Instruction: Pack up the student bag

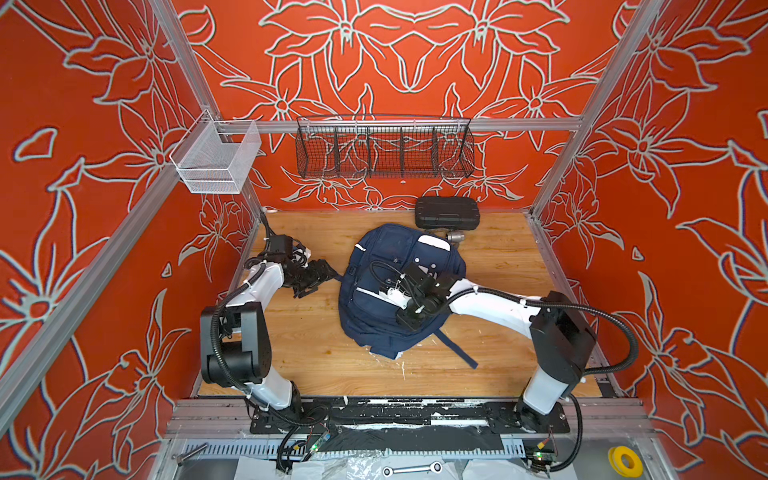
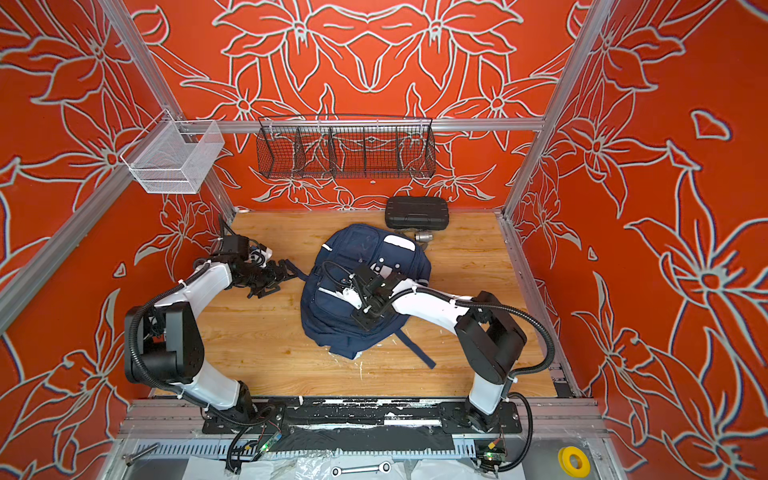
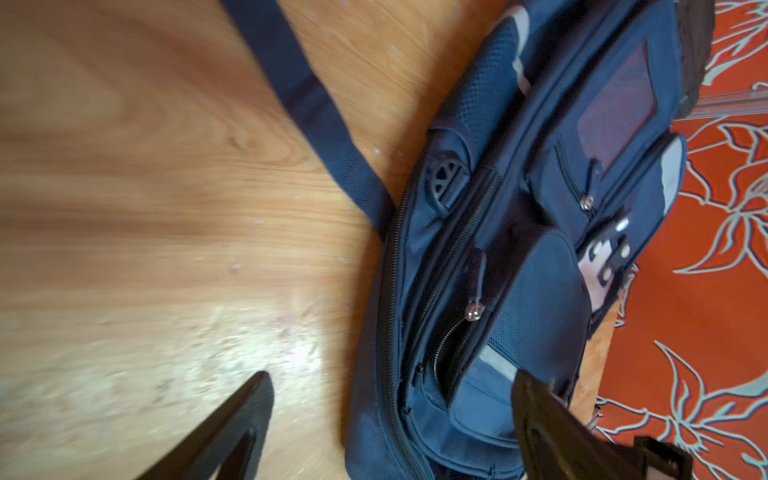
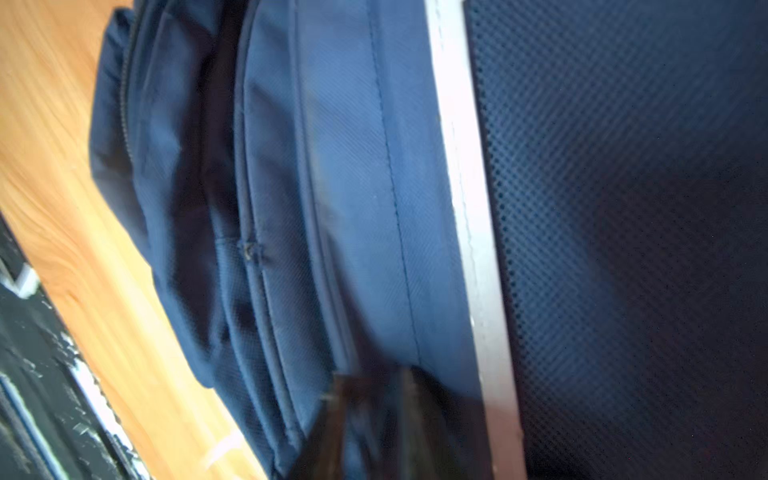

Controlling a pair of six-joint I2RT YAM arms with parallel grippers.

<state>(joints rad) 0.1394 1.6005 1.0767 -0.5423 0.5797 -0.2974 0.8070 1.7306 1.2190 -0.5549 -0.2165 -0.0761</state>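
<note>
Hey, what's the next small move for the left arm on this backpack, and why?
Probably ease the left gripper toward the zipper pull on the student bag and close on it. Its jaws stand open and empty beside the bag, and that zipper is only partly open.

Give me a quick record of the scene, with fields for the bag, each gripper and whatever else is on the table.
bag: student bag lying on the wooden table, one zipper partly open
left gripper: open, beside the bag, holding nothing
right gripper: down at the bag's front, grip unclear
also on table: black case and small metal cylinder, behind the bag
on rail: black wire basket, white mesh basket
</note>
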